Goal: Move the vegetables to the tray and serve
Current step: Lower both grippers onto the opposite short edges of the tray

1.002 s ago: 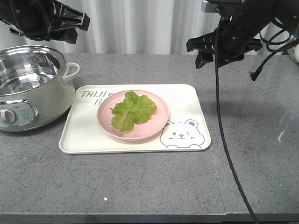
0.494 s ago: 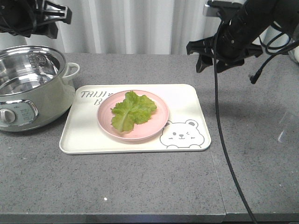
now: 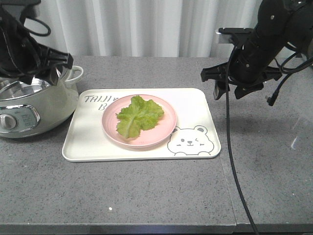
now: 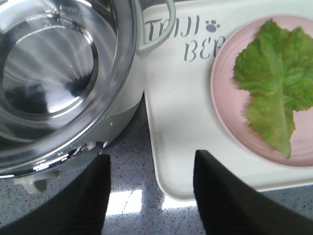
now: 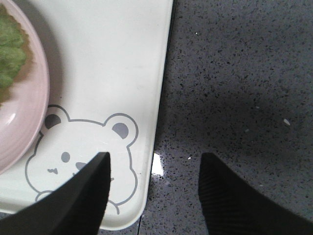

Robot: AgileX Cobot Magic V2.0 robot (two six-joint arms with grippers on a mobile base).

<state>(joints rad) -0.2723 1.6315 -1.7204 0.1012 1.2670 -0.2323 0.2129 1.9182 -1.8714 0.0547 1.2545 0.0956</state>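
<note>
pot (image 3: 29, 105): cut by left edge, far rim behind left arm (image 3: 22, 54)
tray (image 3: 88, 144): in front view, second word of lettering covered by pink plate (image 3: 146, 138) past its first letter
lettuce leaf (image 5: 9, 58): in right wrist view, only a blurred strip at left edge
bear face (image 5: 73, 147): chin behind right fingers (image 5: 73, 200)
left fingers (image 4: 73, 196): tips only, blurred, cut by bottom edge

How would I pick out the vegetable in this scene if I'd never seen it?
Find the large cream tray with the bear face in the middle of the grey table. A round pink plate sits on it, and on that plate lies the lettuce leaf, the only leafy, ruffled thing in sight.
</note>
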